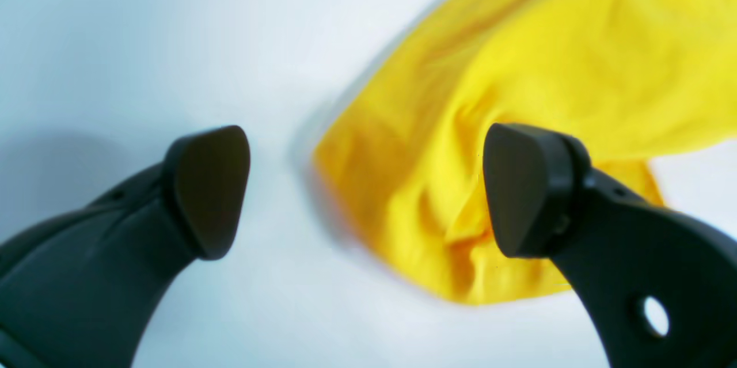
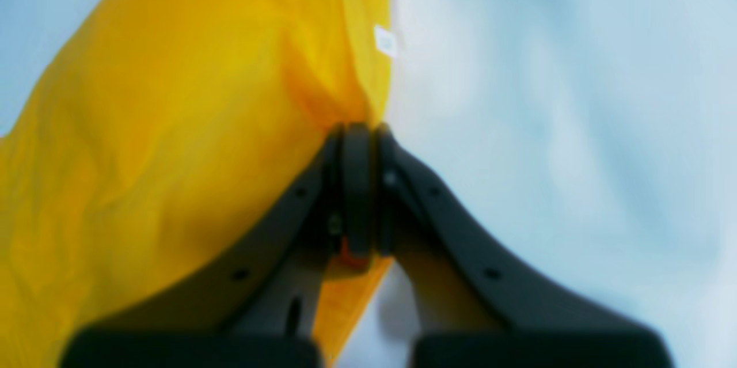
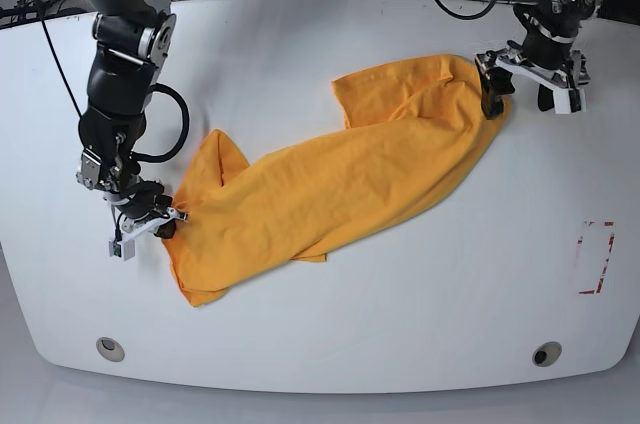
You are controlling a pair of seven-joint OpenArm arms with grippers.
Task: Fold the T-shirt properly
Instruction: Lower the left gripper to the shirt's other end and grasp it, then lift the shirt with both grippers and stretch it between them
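From where I stand at the front edge of the table [image 3: 330, 344], the nearest working part is the right gripper [image 3: 165, 224], low on my left. Its jaws are pinched tight on the edge of the T-shirt [image 3: 350, 179], and the right wrist view shows a sliver of orange cloth squeezed between the closed fingers [image 2: 357, 184].

The shirt lies crumpled on the table top, stretched in a long band that runs diagonally from that clamped near-left end up to the far right. One sleeve sticks up beside the held end, and another flap spreads toward the middle back.

At the far end the left gripper [image 3: 530, 84] hangs with its jaws spread wide and nothing between them. In its own view the cloth lies between and just beyond the two fingers [image 1: 210, 189], bunched more toward one of them. So this arm looks best placed for the loose far end, and I would judge a grab there to be the next move.

A small white tag [image 2: 384, 41] shows on the shirt edge, too blurred to read. A red outlined mark [image 3: 596, 257] sits on the table at my right; I can read no writing anywhere.
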